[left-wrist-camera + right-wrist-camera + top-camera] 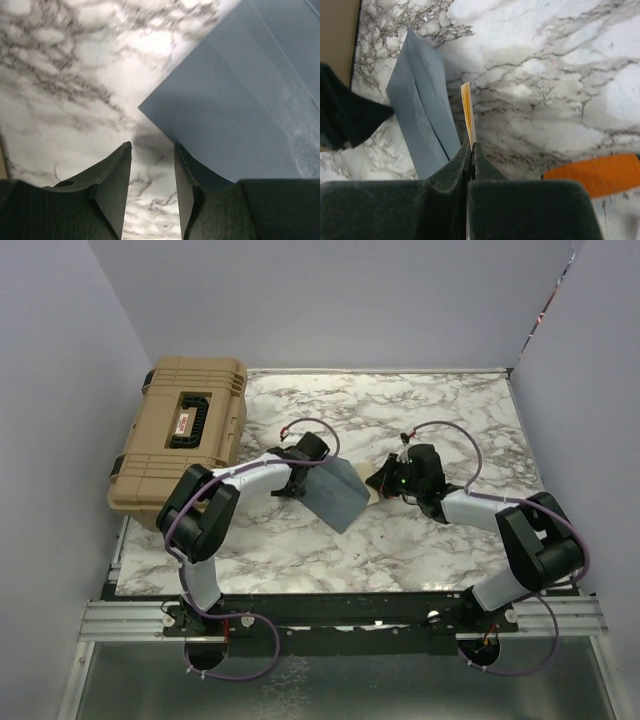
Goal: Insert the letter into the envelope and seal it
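Likely lab: walled marble table (pixel 400 540)

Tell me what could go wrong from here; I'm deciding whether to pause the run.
1. The left end effector is open, with the envelope beside one finger, not between them. Unheld, it could slide when pushed.
2. The right end effector pinches the letter edge-on beside the envelope, not in it. The thin sheet might buckle or miss the opening.

A tan hard case (pixel 180 445) with a black handle (pixel 190 420) is seen on the marble-patterned table (pixel 450 410), well left of the left gripper (pixel 152 147). An unidentified orange ridged patch (pixel 592 172) is seen low, right of the right gripper (pixel 471 147).
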You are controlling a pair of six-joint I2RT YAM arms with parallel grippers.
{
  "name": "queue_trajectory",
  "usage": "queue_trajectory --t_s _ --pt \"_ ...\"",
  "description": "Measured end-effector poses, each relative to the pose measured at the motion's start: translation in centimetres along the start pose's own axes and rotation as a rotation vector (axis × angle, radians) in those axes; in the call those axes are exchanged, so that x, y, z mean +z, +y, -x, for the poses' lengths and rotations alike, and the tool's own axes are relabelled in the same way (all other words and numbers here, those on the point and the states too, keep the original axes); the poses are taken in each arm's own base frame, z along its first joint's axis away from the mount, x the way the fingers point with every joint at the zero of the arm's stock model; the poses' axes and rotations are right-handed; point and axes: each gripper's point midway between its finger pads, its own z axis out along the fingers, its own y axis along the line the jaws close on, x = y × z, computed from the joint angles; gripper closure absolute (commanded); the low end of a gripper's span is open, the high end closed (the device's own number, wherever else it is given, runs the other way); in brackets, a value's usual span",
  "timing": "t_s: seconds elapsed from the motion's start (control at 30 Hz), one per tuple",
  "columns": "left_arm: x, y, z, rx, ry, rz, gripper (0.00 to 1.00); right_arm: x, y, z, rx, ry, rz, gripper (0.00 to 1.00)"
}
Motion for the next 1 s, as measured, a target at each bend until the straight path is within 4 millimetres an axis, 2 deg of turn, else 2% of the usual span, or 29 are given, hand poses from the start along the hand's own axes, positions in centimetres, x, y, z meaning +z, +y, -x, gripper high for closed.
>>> queue_trajectory --t_s 0.13,0.33,0.63,0.7,0.83,1.0 --pt "0.8 -1.8 2.4 0.026 -0.042 -0.028 0.58 -2.1 0.3 -0.1 0.000 0.006 -0.019 1.00" --pt "1.9 -3.4 5.0 0.045 -0.084 -0.051 0.58 -4.6 1.1 0.5 0.002 0.006 -0.029 1.00" --pt "2.1 -4.9 7.2 0.050 -0.106 -0.114 0.56 -6.9 0.9 -0.1 0.018 0.051 -0.088 1.00" --pt "2.0 -5.1 7.4 0.045 -0.108 -0.129 0.53 -6.8 1.2 0.4 0.017 0.048 -0.084 1.00" --pt "1.3 -5.2 7.4 0.023 -0.098 -0.153 0.36 -5.7 2.0 1.1 0.041 0.058 -0.063 1.00" --pt "-1.6 -4.9 6.8 -0.008 -0.086 -0.234 0.28 -2.6 1.2 -0.4 0.102 0.129 -0.065 1.00"
